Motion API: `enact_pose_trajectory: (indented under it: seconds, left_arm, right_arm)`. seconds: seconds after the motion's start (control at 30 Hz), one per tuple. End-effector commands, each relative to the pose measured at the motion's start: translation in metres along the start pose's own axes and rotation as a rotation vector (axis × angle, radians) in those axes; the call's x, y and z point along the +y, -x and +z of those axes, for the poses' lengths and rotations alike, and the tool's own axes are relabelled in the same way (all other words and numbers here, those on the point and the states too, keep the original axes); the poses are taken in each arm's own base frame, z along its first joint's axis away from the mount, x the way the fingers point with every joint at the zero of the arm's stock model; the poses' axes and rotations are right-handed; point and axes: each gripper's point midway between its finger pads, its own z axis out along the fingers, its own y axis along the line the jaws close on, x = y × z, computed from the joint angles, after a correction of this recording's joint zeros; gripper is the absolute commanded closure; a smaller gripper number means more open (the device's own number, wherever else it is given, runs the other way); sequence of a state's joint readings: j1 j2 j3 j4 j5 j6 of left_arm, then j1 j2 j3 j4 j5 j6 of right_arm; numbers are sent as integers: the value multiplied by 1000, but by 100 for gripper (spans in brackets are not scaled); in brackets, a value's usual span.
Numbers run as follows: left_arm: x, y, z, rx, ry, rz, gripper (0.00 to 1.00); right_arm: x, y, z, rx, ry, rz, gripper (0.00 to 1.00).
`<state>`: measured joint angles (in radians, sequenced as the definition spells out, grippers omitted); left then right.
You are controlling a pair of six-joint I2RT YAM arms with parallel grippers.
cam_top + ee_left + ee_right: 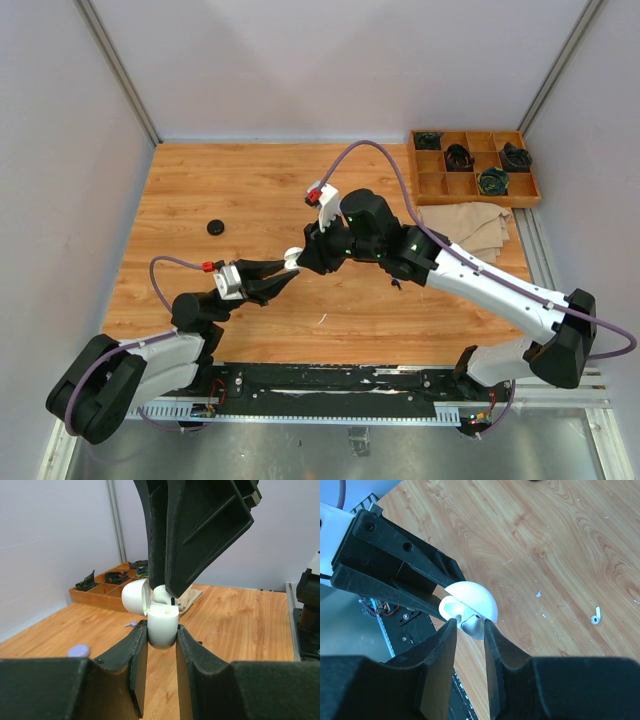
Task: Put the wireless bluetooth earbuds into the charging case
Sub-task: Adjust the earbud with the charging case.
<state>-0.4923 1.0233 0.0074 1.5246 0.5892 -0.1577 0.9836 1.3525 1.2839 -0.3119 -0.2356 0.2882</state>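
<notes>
Left jaws: the left gripper is clamped tight on the lower body of the white charging case. One pad presses each side, and the case stands upright, lifted off the wood.
Case lid: the lid is swung open to one side, so the mouth of the case is bare toward the other arm.
Right jaws: the right gripper reaches down onto that mouth. Its fingers are drawn in to a narrow gap and pinch a white earbud. The bud sits at the rim of the case; how deep it is I cannot tell.
Room at the jaws: the two pairs of fingers meet almost tip to tip. The right tips are just beside the edge of the open lid, with little slack.
Loose buds: a second white earbud lies on bare wood well apart from the jaws. A lilac earbud lies beyond the case, toward the tray.
Round cases: a lilac round case rests on the wood off to one side. A black round case sits alone in the left part, well apart from the left arm.
Table: the table shows wide bare wood to the left of and beyond the grippers. Walls close its left, far and right edges.
Far right corner: a wooden tray of compartments sits against the corner, with dark items in several of them. A beige cloth touches its near edge.
</notes>
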Motion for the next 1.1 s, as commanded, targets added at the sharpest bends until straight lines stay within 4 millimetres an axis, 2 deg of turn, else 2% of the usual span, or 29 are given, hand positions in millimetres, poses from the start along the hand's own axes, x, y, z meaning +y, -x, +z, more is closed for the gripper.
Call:
enact_pose_trajectory:
  seconds: [0.0,0.23,0.4,0.57,0.77,0.87,1.07]
  left_arm:
    - [-11,-3,-13,-4,-25,21,100]
    - [-13,-4,-12,1,-43,17,100]
    - [-14,-2,-12,-3,-44,18,100]
    - [-13,-1,-13,-8,-37,22,100]
    - [-13,-1,-13,-9,-34,21,100]
    - [-13,-1,-13,-10,-32,23,100]
    - [-13,-2,-13,-6,-36,21,100]
  right_arm:
    - [15,3,6,2,60,-13,71]
    - [24,-3,7,46,121,-41,76]
    - [21,-8,4,79,112,-75,80]
    - [18,-16,4,113,104,-87,73]
    - [15,-20,6,129,97,-95,73]
    - [13,-20,5,135,85,-103,77]
    - [12,-15,-1,119,74,-121,93]
